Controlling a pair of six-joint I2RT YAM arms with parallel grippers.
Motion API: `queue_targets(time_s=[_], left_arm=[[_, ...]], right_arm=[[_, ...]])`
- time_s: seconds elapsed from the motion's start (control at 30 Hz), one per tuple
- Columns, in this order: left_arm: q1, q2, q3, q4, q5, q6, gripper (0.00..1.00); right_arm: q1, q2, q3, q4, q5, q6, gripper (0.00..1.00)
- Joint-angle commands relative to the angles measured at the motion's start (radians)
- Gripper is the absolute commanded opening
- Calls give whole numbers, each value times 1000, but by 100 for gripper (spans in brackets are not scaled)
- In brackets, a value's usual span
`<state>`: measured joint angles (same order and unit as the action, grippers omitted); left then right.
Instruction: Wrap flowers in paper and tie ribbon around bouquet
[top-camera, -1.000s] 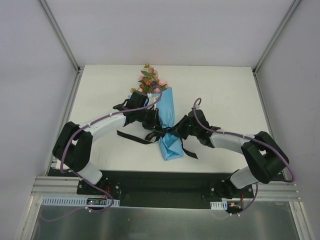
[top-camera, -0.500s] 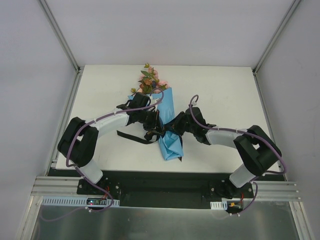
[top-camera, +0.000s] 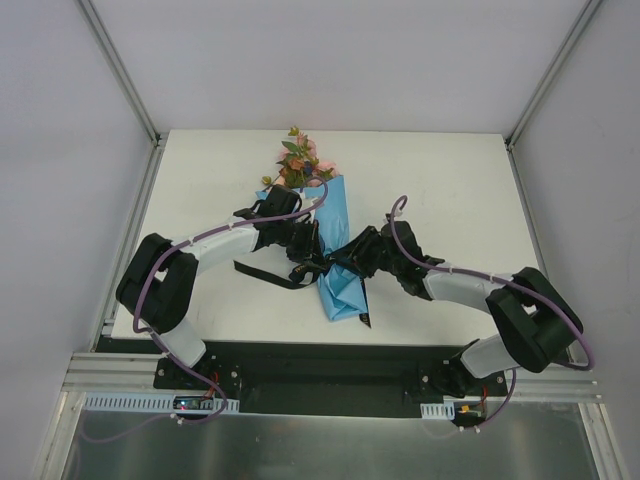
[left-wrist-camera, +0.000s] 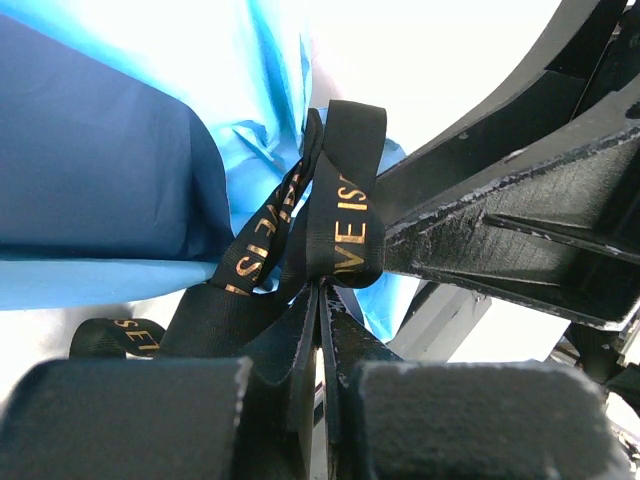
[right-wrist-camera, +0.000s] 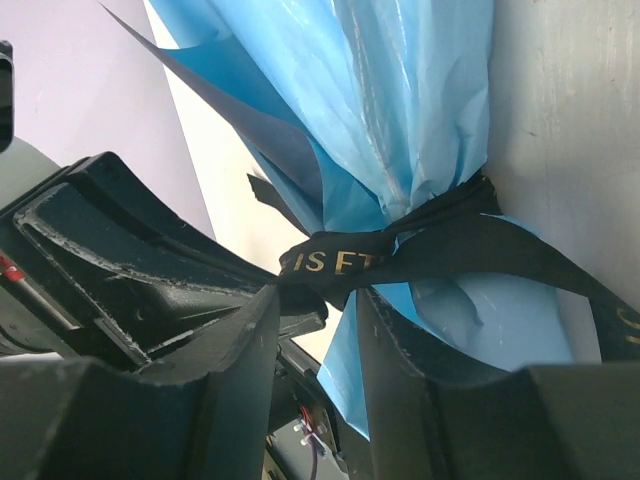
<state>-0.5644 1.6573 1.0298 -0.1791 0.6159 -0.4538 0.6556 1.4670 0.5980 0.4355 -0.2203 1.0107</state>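
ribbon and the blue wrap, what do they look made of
Ribbon: looks like woven fabric, satin-like black with gold printed letters; it folds limp. Paper: thin sheet, light blue with navy back, sharp creases, slight gloss, so possibly coated paper or film.

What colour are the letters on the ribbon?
Gold, printed on the black ribbon. The left wrist view shows them best.

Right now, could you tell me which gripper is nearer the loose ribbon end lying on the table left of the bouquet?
Left. The left gripper sits just beside that ribbon end; the right gripper is only slightly farther from it.
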Motion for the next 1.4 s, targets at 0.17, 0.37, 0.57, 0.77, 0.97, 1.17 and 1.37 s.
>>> queue_targets(time_s=[0.17, 0.37, 0.57, 0.77, 0.97, 1.17, 1.37], left_arm=[[-12, -21, 26, 20, -1, 4, 0], [-14, -33, 18, 20, -2, 1, 0], [-12, -37, 9, 20, -5, 4, 0], [-14, -48, 1, 18, -5, 7, 0], [-12, -54, 6, 18, 7, 3, 0], [-19, -59, 0, 20, 24, -5, 0], [-26, -73, -7, 21, 27, 0, 0]], right_arm=[[12, -20, 25, 8, -8, -20, 41], [27, -42, 8, 6, -5, 2, 47], [41, -79, -12, -3, 9, 0, 54], [39, -111, -33, -27, 29, 6, 55], [32, -59, 20, -35, 2, 9, 56], [32, -2, 66, -24, 2, 17, 52], [29, 44, 89, 2, -2, 32, 44]])
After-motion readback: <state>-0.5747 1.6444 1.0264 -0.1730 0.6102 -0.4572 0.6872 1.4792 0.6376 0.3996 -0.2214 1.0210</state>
